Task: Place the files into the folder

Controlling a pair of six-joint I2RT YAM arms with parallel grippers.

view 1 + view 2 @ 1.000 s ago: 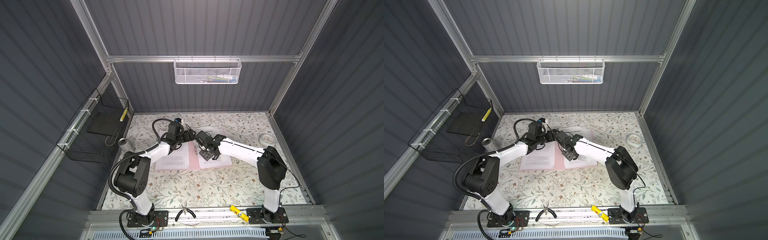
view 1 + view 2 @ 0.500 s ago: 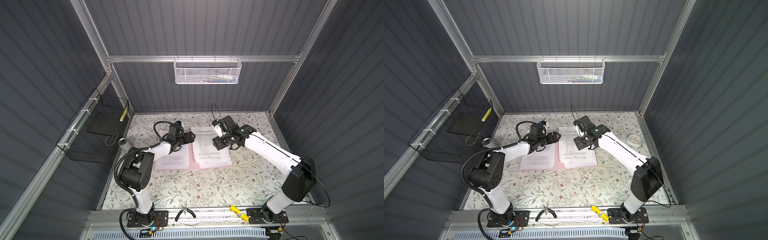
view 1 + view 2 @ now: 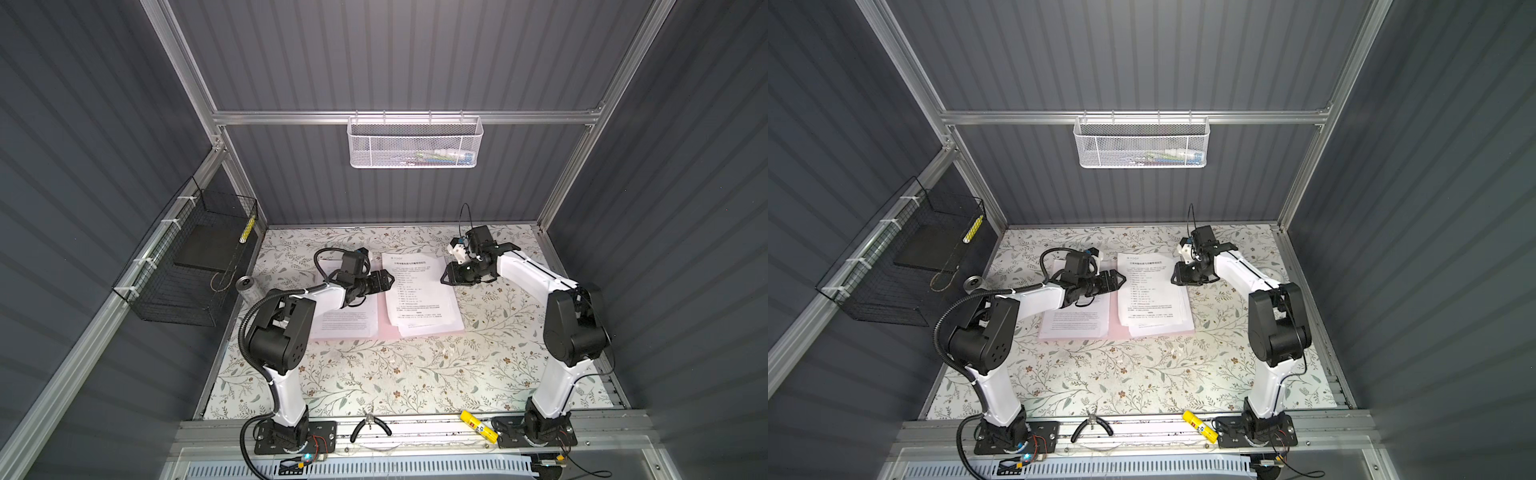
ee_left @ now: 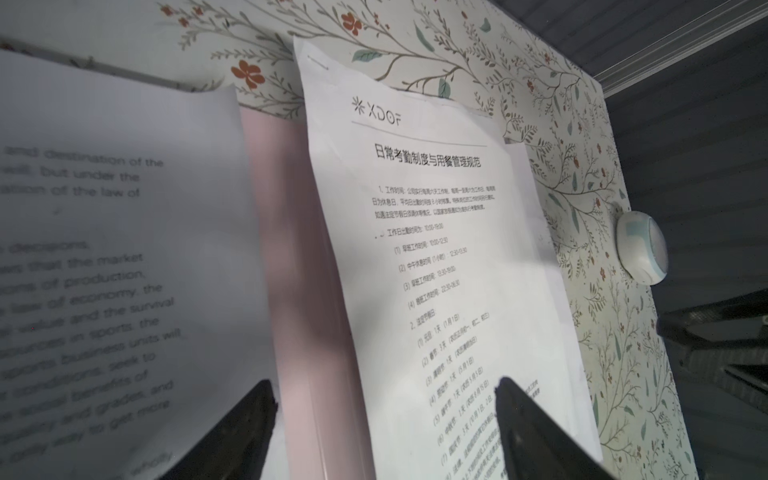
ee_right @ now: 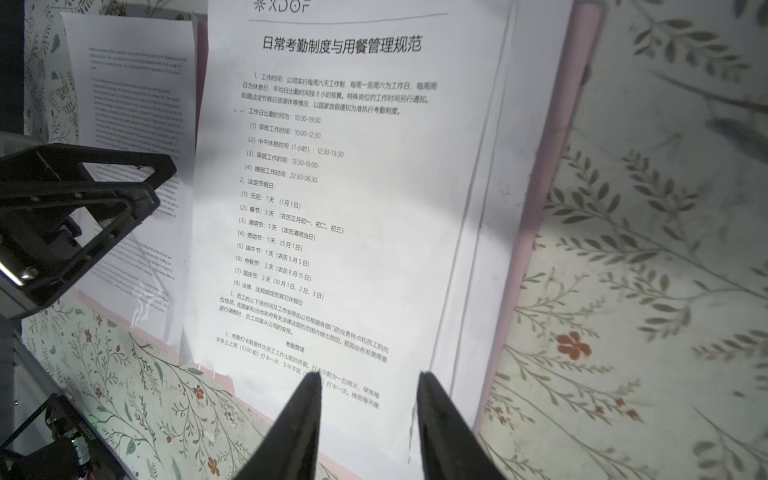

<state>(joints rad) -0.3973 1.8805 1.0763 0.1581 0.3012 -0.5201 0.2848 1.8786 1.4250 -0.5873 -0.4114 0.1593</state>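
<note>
Status of folder [image 3: 381, 320] and files [image 3: 419, 291]

Found open on the table [image 3: 374, 374], toward 12 o'clock of centre. On the 9 o'clock leaf: one text sheet [image 3: 345, 322]. Over the spine: left gripper [image 3: 390, 280], jaws wide apart, empty. On the 3 o'clock leaf: the files, fanned, headed sheet topmost, past the 12 o'clock edge. At their 3 o'clock edge: right gripper [image 3: 444, 279], jaws parted, holding nothing.

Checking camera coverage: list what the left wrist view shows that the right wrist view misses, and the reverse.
Left wrist only: a round white-and-blue object on the floral table cover. Right wrist only: the left claw seen side-on, and the near edge of the pink folder. Both: the headed sheet, the English-text sheet, and the folder under them.
</note>
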